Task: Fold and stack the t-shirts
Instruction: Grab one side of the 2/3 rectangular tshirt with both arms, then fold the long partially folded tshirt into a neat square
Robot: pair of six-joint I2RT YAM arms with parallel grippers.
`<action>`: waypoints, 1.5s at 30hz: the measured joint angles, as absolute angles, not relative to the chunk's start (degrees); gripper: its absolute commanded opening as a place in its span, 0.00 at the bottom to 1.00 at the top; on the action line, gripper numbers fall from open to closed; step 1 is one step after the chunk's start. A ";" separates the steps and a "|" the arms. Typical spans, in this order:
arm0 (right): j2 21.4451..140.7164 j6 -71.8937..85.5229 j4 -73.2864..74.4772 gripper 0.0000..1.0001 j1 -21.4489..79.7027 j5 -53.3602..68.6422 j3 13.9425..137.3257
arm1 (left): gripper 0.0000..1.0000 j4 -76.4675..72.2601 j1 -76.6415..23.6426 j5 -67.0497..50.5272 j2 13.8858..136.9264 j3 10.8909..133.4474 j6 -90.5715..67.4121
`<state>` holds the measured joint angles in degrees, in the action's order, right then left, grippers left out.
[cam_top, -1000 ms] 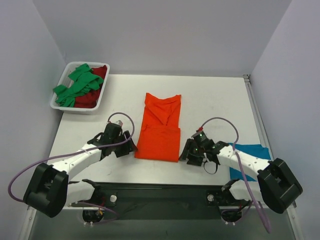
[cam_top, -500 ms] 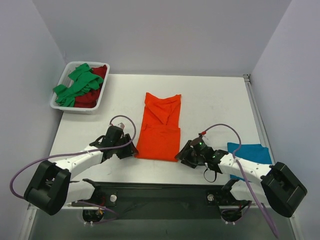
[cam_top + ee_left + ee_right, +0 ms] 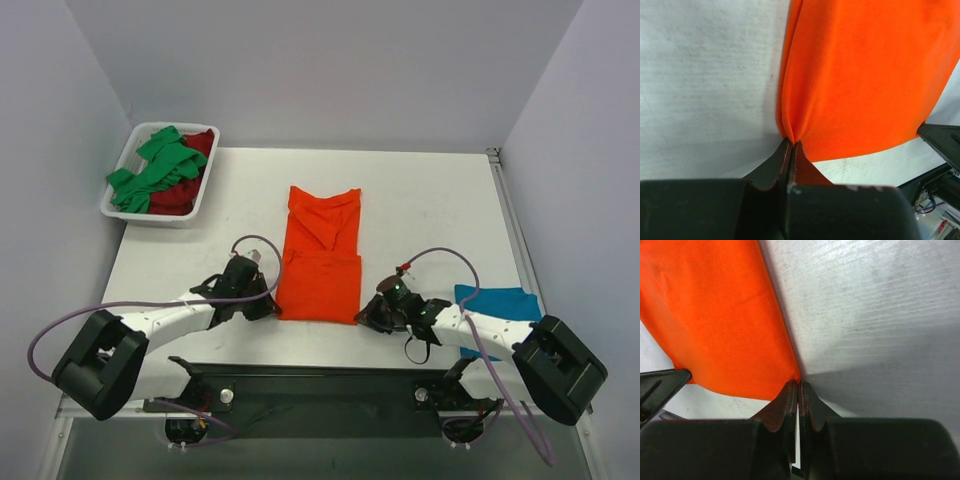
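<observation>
Orange t-shirt (image 3: pixel 320 265) flat mid-worktop (image 3: pixel 430 200), part-folded, long axis running away from bases. L jaws clenched on near-left hem corner, R jaws clenched on near-right corner. Cloth lies fwd of both, arms equally near. Next, prob: lift corners together, carry fwd.

There were four shirts: one orange shirt (image 3: pixel 320 270), one green shirt (image 3: pixel 155 172), one dark red shirt (image 3: pixel 178 198) and one blue shirt (image 3: pixel 510 300). There was one white tray (image 3: pixel 165 220), one table (image 3: pixel 430 210) and two arms: the left arm (image 3: pixel 160 320) and the right arm (image 3: pixel 480 328).
</observation>
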<state>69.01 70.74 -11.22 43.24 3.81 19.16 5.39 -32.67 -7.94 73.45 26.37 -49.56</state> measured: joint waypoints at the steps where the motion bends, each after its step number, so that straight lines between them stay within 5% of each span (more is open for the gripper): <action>1: 68.84 70.28 -10.85 0.00 43.24 3.84 19.18 | 0.00 5.91 -33.12 -7.86 73.10 26.37 -49.56; 13: 41.91 64.16 9.85 0.00 46.52 5.56 19.14 | 0.00 17.04 -43.05 -7.03 54.19 24.01 -54.06; 21: 31.03 67.81 23.66 0.00 62.59 3.11 19.29 | 0.00 29.36 -53.78 -4.56 37.71 23.27 -60.01; 26: 32.75 70.76 28.97 0.00 72.07 -2.50 23.05 | 0.00 35.35 -56.47 -4.12 31.77 23.29 -61.73; 34: 39.22 69.19 32.88 0.00 72.62 -9.63 32.56 | 0.00 38.22 -56.53 -2.37 34.74 27.24 -60.99; 45: 45.78 58.94 36.86 0.00 58.37 -10.85 44.27 | 0.00 35.44 -49.69 -2.09 49.06 39.92 -56.25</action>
